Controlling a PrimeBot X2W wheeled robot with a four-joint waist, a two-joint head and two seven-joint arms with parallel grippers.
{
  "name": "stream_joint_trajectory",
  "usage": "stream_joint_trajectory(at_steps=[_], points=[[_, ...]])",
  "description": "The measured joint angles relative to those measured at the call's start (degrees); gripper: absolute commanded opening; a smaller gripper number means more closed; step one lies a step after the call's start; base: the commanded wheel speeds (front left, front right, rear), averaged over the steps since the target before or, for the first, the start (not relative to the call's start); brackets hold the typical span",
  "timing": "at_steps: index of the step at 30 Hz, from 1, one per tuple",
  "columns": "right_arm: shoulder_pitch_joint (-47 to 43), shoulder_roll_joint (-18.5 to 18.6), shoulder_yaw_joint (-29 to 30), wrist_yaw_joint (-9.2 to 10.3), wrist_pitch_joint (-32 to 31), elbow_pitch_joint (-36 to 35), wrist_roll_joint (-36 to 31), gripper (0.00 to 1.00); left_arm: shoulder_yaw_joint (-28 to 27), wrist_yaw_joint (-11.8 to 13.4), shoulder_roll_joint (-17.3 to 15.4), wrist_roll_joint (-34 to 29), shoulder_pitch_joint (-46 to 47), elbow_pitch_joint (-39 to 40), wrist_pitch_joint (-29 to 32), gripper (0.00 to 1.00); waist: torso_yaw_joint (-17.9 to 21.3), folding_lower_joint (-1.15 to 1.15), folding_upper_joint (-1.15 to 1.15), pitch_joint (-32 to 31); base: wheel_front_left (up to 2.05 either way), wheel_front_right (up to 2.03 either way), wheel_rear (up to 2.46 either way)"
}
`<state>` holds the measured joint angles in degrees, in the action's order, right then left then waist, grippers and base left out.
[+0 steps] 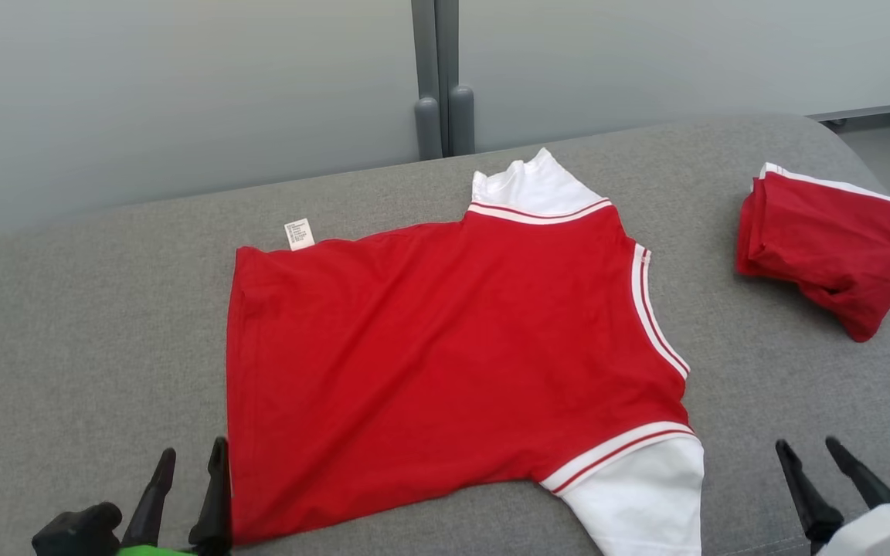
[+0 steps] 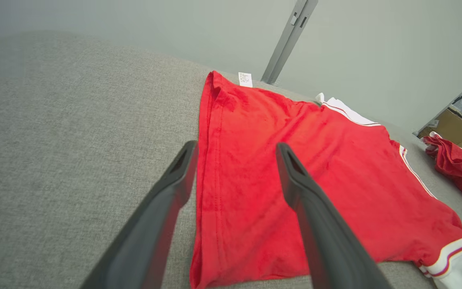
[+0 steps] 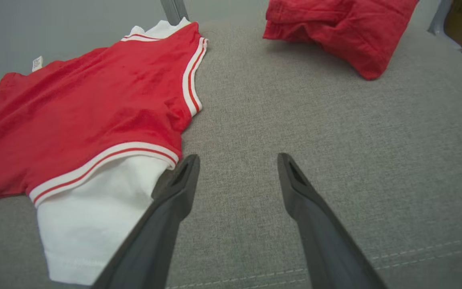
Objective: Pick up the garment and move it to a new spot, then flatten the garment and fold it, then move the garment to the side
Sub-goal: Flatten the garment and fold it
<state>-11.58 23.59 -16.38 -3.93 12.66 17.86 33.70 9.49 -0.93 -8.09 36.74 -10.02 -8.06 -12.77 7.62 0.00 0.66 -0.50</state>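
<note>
A red garment (image 1: 445, 340) with white sleeves and red-white trim lies spread flat on the grey cushioned surface (image 1: 82, 309), hem to the left, a white label at its far hem corner. My left gripper (image 1: 192, 455) stands open at the near left, right by the garment's hem corner; in the left wrist view the left gripper (image 2: 235, 148) has its fingers straddling the hem edge of the garment (image 2: 295, 160) above it. My right gripper (image 1: 808, 446) is open at the near right, over bare cushion. In the right wrist view the right gripper (image 3: 238, 158) hangs just right of the white sleeve (image 3: 94, 212).
A second red garment (image 1: 831, 239), folded into a bundle, sits at the far right of the cushion, also seen as the red bundle (image 3: 335, 32). A pale wall with a grey post (image 1: 437, 77) stands behind. A cardboard box (image 2: 459, 132) shows past the cushion's right end.
</note>
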Motion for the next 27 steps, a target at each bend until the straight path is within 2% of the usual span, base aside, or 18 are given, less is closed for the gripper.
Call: stream_joint_trajectory(at_steps=[16, 27], points=[[11.96, -1.04, 3.13, 2.52, 1.22, -10.36, -3.21, 1.0, 5.48, -0.02, 3.53, -5.53, 8.53, 5.19, -0.97, 1.0, 0.25, 0.0, 0.0, -2.27, 0.0, 0.0, 0.0], [14.7, -5.37, 1.53, 5.57, 1.52, -12.12, -6.08, 1.0, 5.52, 2.79, 3.77, -7.27, 9.17, 4.19, -1.16, 1.0, -0.54, 0.0, 0.0, -2.74, 0.0, 0.0, 0.0]])
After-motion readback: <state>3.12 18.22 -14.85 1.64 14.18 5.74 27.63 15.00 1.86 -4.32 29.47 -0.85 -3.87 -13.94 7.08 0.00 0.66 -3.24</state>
